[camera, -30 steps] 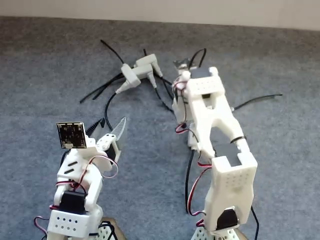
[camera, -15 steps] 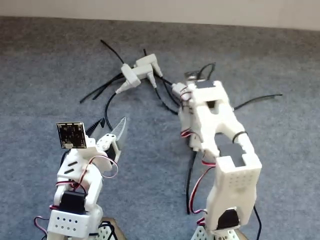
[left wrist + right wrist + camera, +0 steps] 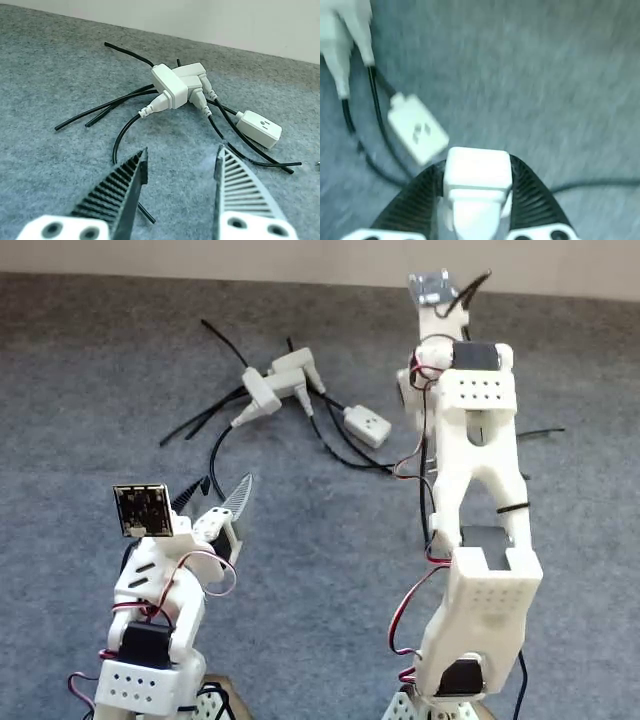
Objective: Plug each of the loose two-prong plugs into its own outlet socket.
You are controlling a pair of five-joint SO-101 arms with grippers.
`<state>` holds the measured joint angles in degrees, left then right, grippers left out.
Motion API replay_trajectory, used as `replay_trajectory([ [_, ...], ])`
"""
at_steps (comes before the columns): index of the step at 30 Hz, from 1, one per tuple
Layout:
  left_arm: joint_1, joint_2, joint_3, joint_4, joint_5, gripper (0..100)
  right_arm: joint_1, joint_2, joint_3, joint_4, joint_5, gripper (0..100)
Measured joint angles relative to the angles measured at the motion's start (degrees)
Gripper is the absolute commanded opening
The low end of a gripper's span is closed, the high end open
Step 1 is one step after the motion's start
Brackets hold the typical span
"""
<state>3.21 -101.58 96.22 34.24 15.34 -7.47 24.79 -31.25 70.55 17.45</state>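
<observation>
On the left, the left hand point(image 3: 181, 160) is hanging low over the grey felt desk point(image 3: 90, 390), its two ribbed fingers point(image 3: 125, 185) standing well apart with nothing between them. In the high view this hand point(image 3: 215, 497) is pointing toward the middle of the desk, near one curving black cord.

Beyond it, toward the far middle, a cluster of white plugs and sockets point(image 3: 172, 87) is lying joined together, with black cords point(image 3: 222, 340) fanning out from it to the left and right. In the high view the cluster point(image 3: 275, 385) is sitting well apart from both arms.

Just right of the cluster, a single white socket point(image 3: 366, 425) is resting flat on the desk on the end of its cord, its slotted face point(image 3: 260, 129) turned up and touching nothing else.

Farther right, the right arm is stretching far across the desk. The right hand point(image 3: 477, 167) is clamping a white connector point(image 3: 477, 185) between its dark fingers, near the single socket point(image 3: 417, 130). Whether the held piece is a plug or a socket cannot be told.
</observation>
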Motion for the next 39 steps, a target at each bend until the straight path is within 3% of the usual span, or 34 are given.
replay_trajectory([
  [13,0.0,0.0,0.0,0.0,0.0,23,2.5,19.5,-1.1,-45.8,0.9,1.9],
  [15,0.0,0.0,0.0,0.0,0.0,23,3.7,22.9,-1.1,-51.4,0.9,9.8],
  [18,0.0,0.0,0.0,0.0,0.0,23,5.4,25.8,-1.1,-54.5,1.5,34.8],
  [21,0.0,0.0,0.0,0.0,0.0,23,6.2,26.3,-3.7,-50.5,4.4,47.1],
  [26,0.0,0.0,0.0,0.0,-2.6,23,6.5,26.3,-14.9,-35.5,7.8,46.1],
  [33,0.0,0.0,0.0,0.0,-2.7,23,3.9,26.2,-35.5,-16.0,3.6,46.1],
  [39,-0.1,0.0,0.0,0.0,-3.0,23,0.9,26.2,-38.5,-4.1,0.9,46.1],
])
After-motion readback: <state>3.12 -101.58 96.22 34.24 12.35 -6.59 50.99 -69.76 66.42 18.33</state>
